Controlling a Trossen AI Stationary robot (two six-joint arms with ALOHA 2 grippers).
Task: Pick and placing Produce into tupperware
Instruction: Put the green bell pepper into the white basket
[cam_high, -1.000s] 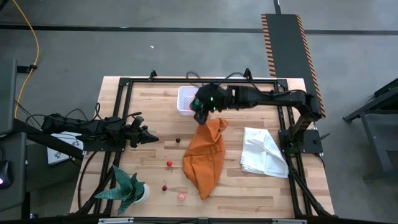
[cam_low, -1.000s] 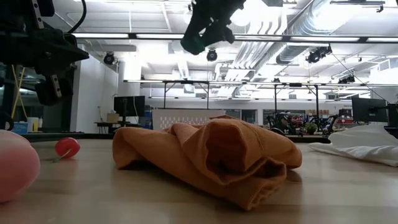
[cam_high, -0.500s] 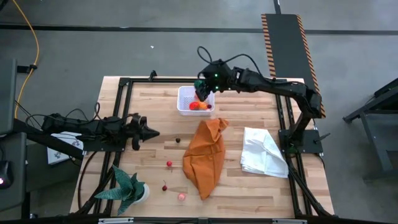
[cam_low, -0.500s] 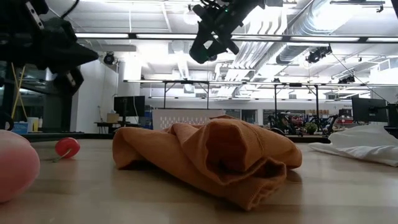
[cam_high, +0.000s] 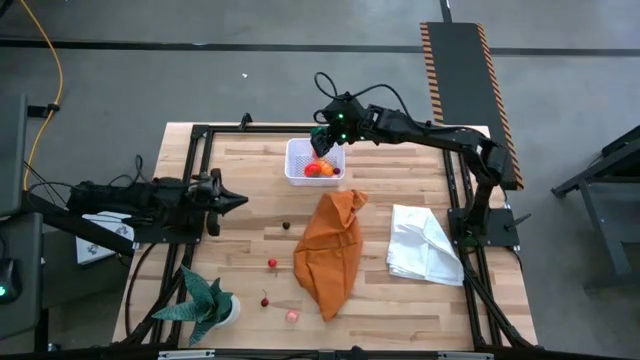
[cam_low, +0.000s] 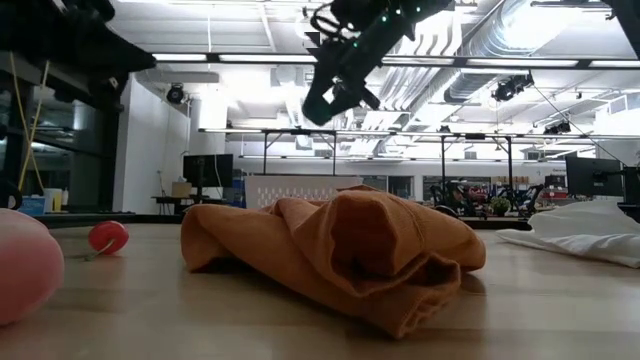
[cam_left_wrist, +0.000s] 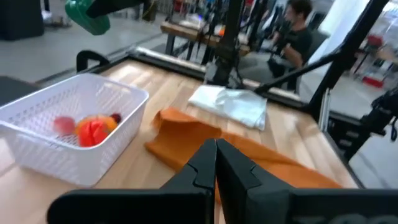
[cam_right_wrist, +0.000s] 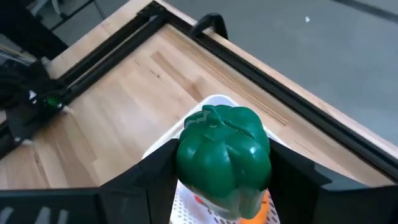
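You are holding a green toy pepper (cam_right_wrist: 224, 152) clamped between the fingers of the right gripper (cam_high: 324, 141), and it is hanging above the far edge of the tupperware (cam_high: 295, 160) at the far middle of the table (cam_high: 250, 240). The tub is already carrying a red and orange piece (cam_left_wrist: 92, 129) along with a pink one and a small dark one. You are in the placing step for this item: the pepper is over the tub but not yet in it.

Your next move calls for lowering the pepper until it is sitting inside the walls, then letting the fingers go so it is not bouncing off the pieces underneath.

Your left gripper (cam_high: 229, 201) is pinched shut on nothing and is waiting at the left side of the table, pointing right. Loose produce is lying well apart from the tub: a dark piece (cam_high: 286, 226) near the orange cloth (cam_high: 330, 250), a red one (cam_high: 272, 264), a cherry (cam_high: 265, 301) and a pink one (cam_high: 292, 316) at the near side. The white cloth (cam_high: 425, 245) is lying to the right.
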